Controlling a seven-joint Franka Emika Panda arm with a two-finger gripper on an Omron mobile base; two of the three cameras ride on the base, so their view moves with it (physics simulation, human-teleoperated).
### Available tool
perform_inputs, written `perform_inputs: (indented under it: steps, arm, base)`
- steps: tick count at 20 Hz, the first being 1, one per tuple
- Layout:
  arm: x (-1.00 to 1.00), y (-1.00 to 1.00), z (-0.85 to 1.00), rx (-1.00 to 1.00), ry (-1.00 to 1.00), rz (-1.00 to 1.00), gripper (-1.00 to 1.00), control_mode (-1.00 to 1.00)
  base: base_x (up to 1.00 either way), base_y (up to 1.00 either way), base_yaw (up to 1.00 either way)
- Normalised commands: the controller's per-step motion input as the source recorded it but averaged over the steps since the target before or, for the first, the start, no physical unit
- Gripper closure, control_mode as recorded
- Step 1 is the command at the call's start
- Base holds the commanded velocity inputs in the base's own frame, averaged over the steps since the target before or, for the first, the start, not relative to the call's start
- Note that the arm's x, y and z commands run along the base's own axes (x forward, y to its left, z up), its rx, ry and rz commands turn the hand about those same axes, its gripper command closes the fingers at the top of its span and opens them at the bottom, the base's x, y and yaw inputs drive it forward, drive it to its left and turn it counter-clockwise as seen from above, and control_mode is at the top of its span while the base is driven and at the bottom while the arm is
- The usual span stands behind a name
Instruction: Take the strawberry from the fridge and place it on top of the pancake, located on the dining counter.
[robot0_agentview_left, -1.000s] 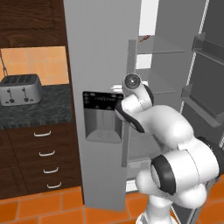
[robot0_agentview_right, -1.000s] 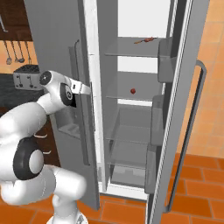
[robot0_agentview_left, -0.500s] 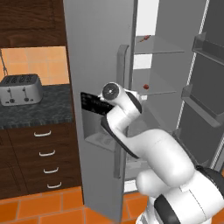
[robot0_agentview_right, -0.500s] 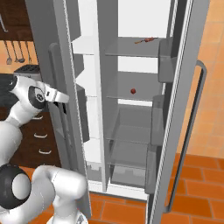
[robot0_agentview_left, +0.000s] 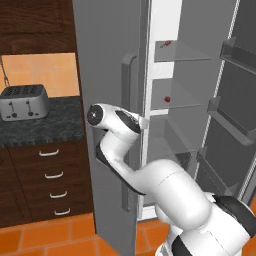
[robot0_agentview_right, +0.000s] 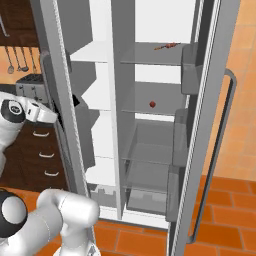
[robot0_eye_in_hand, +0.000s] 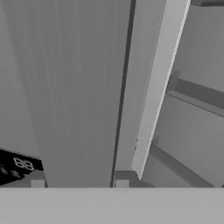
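The fridge (robot0_agentview_right: 125, 75) stands with both doors swung open. The strawberry (robot0_agentview_right: 152, 104), small and red, lies on a middle glass shelf (robot0_agentview_left: 167, 99). My gripper (robot0_eye_in_hand: 79, 183) is at the outer face of the left door (robot0_agentview_left: 107, 60), by its long grey handle (robot0_agentview_left: 127, 150). Its fingertips (robot0_eye_in_hand: 121, 183) stand partly apart against the door, and the grip itself is hidden. In the right base view the white hand (robot0_agentview_right: 67, 112) sits at that door's edge. The pancake and the dining counter are out of view.
A thin red item (robot0_agentview_right: 167, 46) lies on the top shelf. The right door (robot0_agentview_right: 210, 125) with its bins and handle juts out to the right. Left of the fridge, a toaster (robot0_agentview_left: 22, 102) sits on a black-topped cabinet with drawers (robot0_agentview_left: 50, 175).
The left fridge door has swung further open toward the camera. My hand moved left with it. The strawberry and the shelves stayed put.
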Motion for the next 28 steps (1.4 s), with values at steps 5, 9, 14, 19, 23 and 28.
perform_inputs:
  steps: [5,9,14,19,23,28]
  arm:
    - [-0.36,0.13,0.0,-0.06,0.0,-0.2,-1.0,-1.0]
    - [-0.32,0.04,0.0,-0.07,0.0,-0.2,-1.0,-1.0]
    - [-0.5,0.0,0.02,0.02,0.01,-0.09,-1.0,-1.0]
    - [-0.16,0.01,0.04,0.18,0.0,0.11,-1.0,-1.0]
    - [0.04,0.12,0.14,0.04,0.03,0.08,-1.0,-1.0]
    - [0.11,0.31,0.16,0.0,0.11,0.01,-1.0,-1.0]
  base:
    - [0.0,0.0,0.0]
    - [0.0,0.0,0.0]
    - [0.0,0.0,0.0]
    - [0.0,0.0,0.0]
    - [0.0,0.0,0.0]
    - [0.0,0.0,0.0]
